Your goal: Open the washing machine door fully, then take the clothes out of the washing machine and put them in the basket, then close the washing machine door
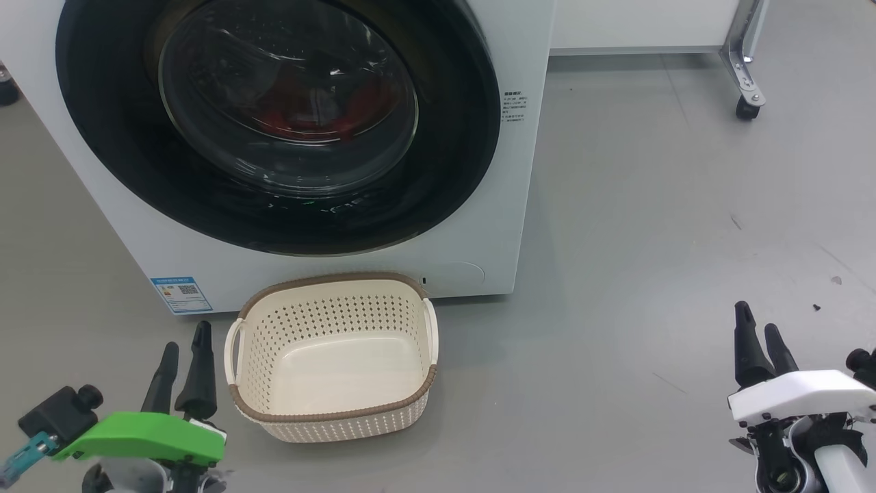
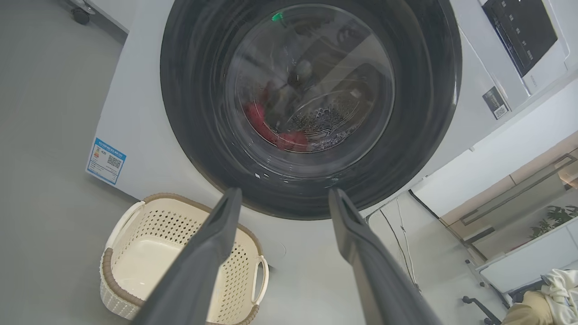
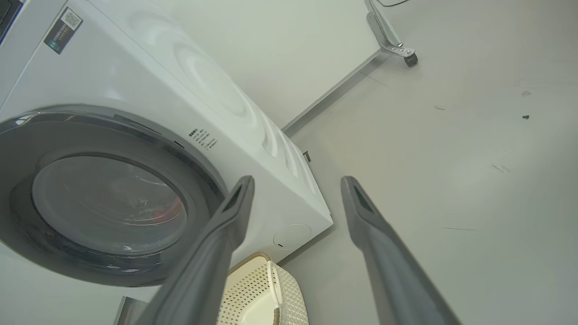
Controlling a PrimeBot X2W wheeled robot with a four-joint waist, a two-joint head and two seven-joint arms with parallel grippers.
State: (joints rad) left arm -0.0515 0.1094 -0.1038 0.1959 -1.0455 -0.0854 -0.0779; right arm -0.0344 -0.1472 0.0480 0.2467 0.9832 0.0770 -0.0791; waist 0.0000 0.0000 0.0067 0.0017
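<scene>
The white washing machine [image 1: 479, 205] stands ahead with its round black-rimmed door [image 1: 123, 150] shut against the front. Red clothes [image 1: 308, 109] show dimly through the glass bowl, also in the left wrist view as red fabric [image 2: 271, 133]. The cream basket [image 1: 328, 287] sits empty on the floor just before the washer. My left gripper [image 1: 185, 346] hangs open at the lower left, beside the basket's left handle. My right gripper [image 1: 756, 329] is open at the lower right, far from the washer. Both hold nothing.
Grey floor [image 1: 650, 239] spreads to the right of the washer. A white frame on a castor wheel [image 1: 747, 109] stands at the back right. A blue label [image 1: 181, 294] marks the washer's lower left front. Small dark specks [image 1: 818, 307] lie on the floor.
</scene>
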